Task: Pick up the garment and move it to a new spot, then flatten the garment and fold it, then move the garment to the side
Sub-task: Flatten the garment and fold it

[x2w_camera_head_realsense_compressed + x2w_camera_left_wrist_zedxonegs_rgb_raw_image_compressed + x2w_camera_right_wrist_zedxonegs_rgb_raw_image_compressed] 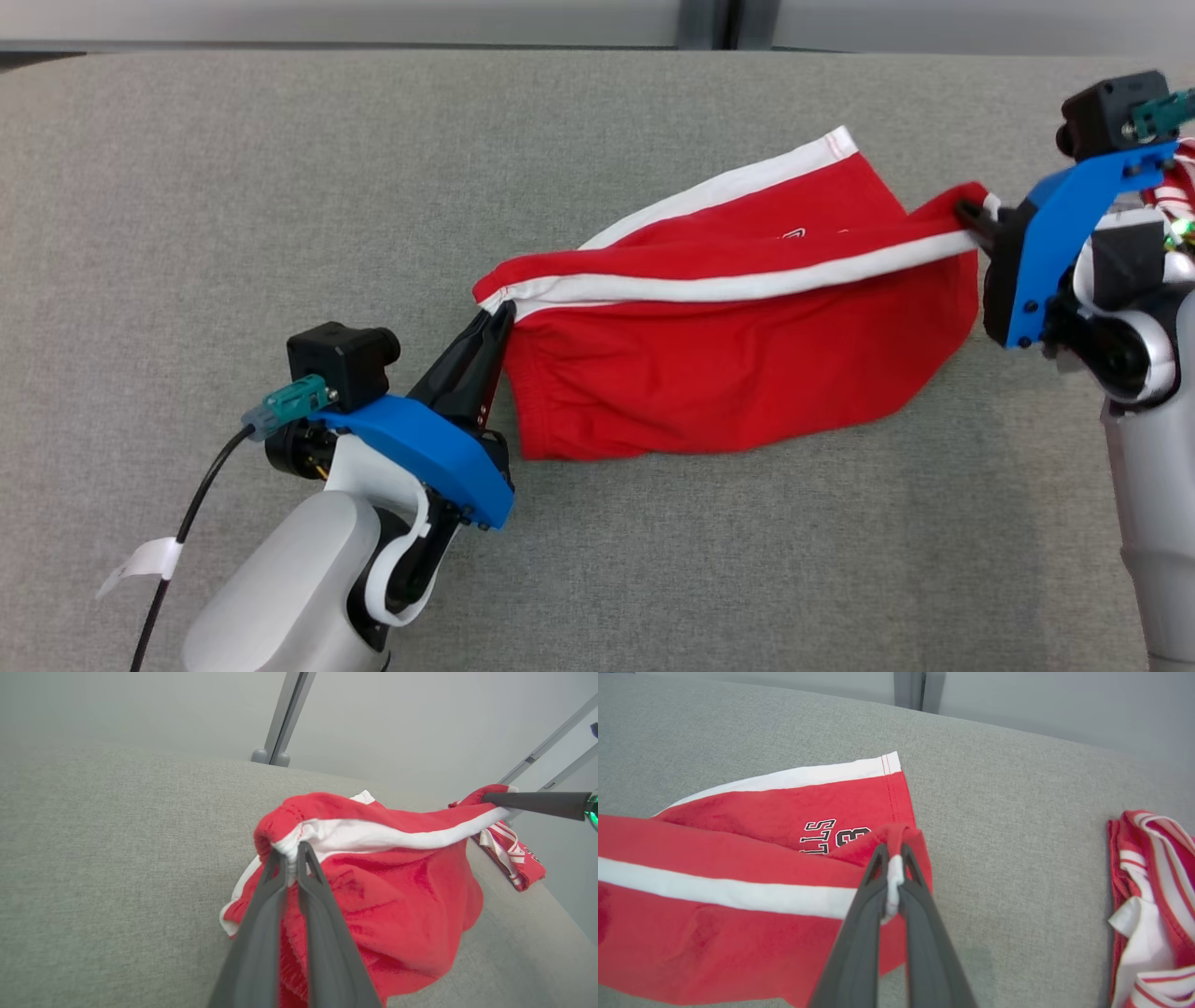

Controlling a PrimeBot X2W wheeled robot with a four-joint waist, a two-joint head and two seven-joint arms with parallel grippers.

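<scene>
A pair of red shorts [728, 373] with white side stripes hangs stretched above the grey table. My left gripper [499, 313] is shut on the waistband end at the left, seen close up in the left wrist view [292, 851]. At the right, my right gripper [971, 219] is shut on the other end of the white stripe [894, 858]. The cloth sags between them and its lower part and far leg [794, 802] rest on the table. Black lettering [831, 835] shows on the far leg.
The grey cloth-covered table [280, 187] spreads wide to the left and front. A second red and white striped garment [1153, 896] lies bunched at the table's right edge, just beyond my right arm [1148, 448]. A grey wall with metal posts [285, 718] stands behind.
</scene>
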